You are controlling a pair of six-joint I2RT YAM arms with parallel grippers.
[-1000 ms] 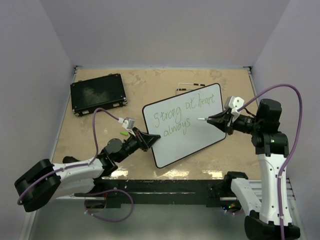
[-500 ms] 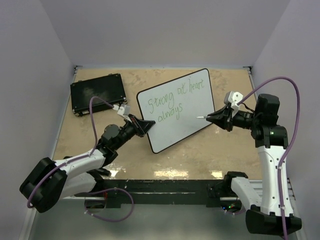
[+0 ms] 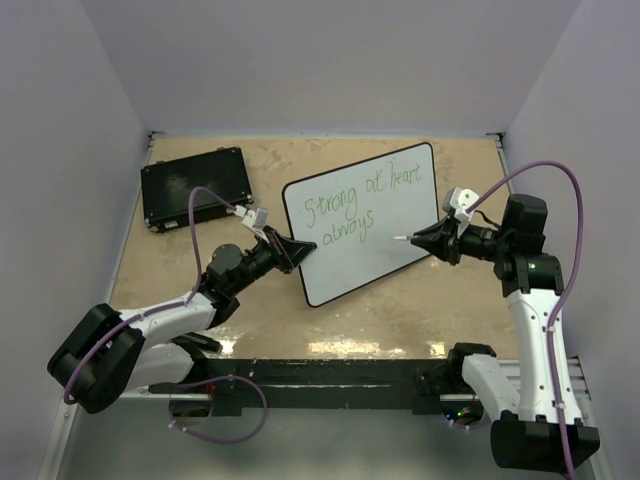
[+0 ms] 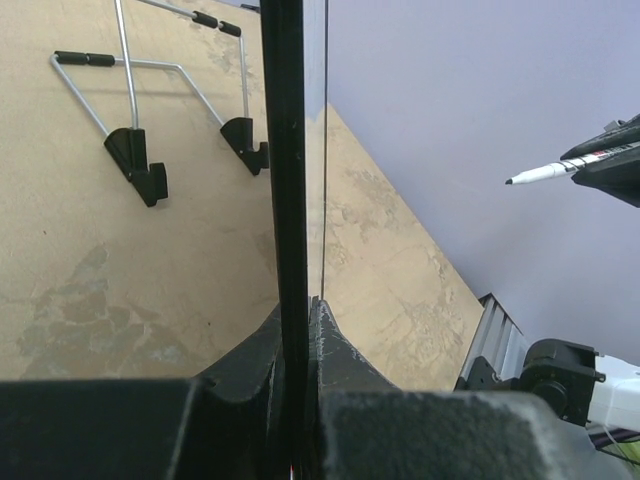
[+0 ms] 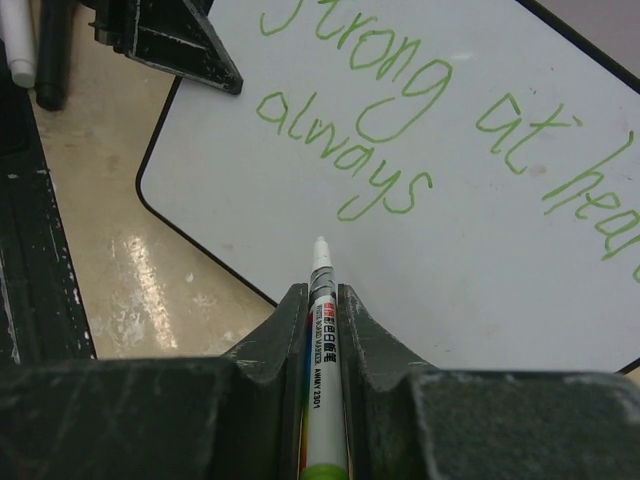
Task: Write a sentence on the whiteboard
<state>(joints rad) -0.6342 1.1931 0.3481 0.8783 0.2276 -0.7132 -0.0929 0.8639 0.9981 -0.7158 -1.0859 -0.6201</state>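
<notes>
Swung rightward, clamped in the left gripper (image 3: 305,247), the whiteboard (image 3: 350,268) shows the sentence (image 3: 335,205) unfinished at "always"; right gripper (image 3: 418,238) pinches the marker (image 3: 403,239).

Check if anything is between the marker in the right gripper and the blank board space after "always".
Nothing visible. The marker in the right gripper points at bare whiteboard beside "always", only air between. The left gripper clamps the board's opposite edge, clear of that path.
</notes>
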